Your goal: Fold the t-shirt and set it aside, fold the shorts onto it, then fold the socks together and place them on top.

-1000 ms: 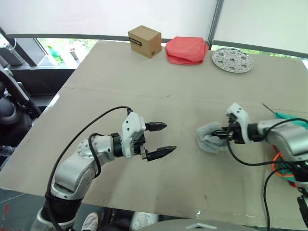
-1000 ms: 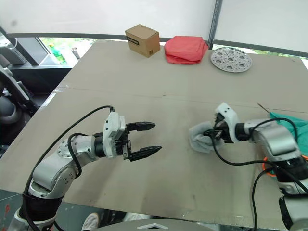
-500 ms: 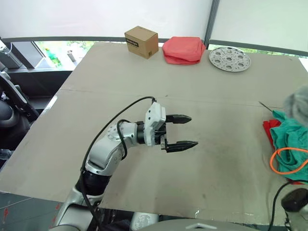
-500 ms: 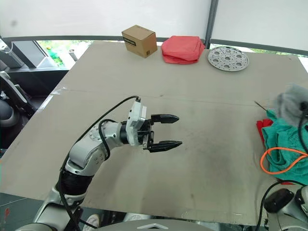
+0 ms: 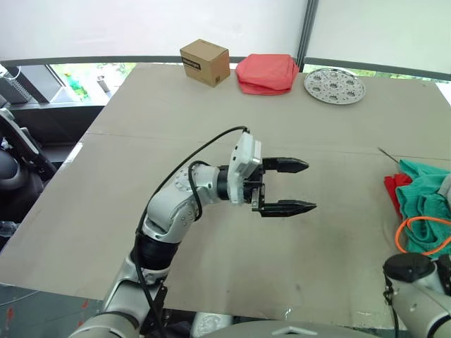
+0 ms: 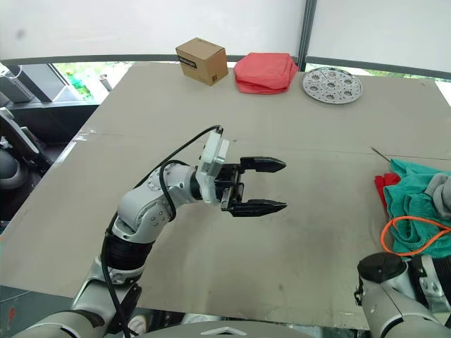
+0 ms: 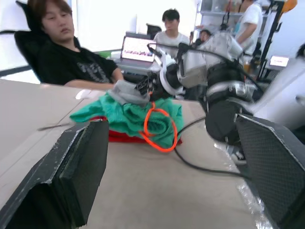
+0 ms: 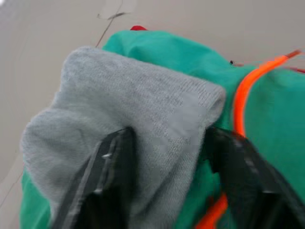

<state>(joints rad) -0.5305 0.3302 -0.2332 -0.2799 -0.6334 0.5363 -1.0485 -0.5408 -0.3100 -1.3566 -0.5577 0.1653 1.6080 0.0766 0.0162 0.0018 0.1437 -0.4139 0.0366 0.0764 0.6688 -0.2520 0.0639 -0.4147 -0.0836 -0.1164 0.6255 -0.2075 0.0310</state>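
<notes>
From the head camera, the left hand [image 5: 294,186] hung unclenched, grasping nothing, above mid-desk [image 5: 176,113]; at 12 o'clock stood a closed cardboard box [image 5: 204,61], a coral cloth stack [image 5: 266,72] and a perforated metal disc [image 5: 335,85]. At 3 o'clock, shorts [image 5: 426,204] covered the t-shirt [image 5: 392,189]. In the left wrist view, seated people [image 7: 71,57] watched. In the right wrist view, the right hand [image 8: 167,157] was releasing the socks [image 8: 128,124] on the shorts.

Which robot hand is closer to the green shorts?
The right. Its pincer is opening to release the grey socks right over the shorts. The left pincer hangs open above the middle of the table, well away from them.
</notes>
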